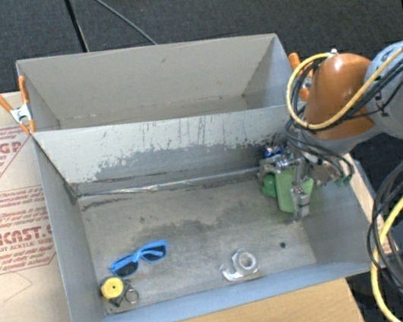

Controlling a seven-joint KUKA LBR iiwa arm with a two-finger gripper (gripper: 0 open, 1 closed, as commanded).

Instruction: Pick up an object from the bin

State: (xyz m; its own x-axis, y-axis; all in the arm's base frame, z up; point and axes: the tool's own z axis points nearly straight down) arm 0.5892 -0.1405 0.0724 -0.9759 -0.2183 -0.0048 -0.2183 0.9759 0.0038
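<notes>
My gripper (300,207) is down in the right end of the bin, close to the right wall. A green object (271,186) lies right under and around it, green showing on both sides of the gripper's metal body. Whether the green object is gripped cannot be made out. The nearest other thing is a small silvery, clear ring-shaped piece (240,265) on the floor near the front wall, to the lower left of the gripper.
Blue sunglasses (141,256) lie at the front left of the bin. Beside them in the front left corner sits a small yellow round thing (112,289) with a metal ring. The arm with its orange cover and yellow cables hangs over the right rim.
</notes>
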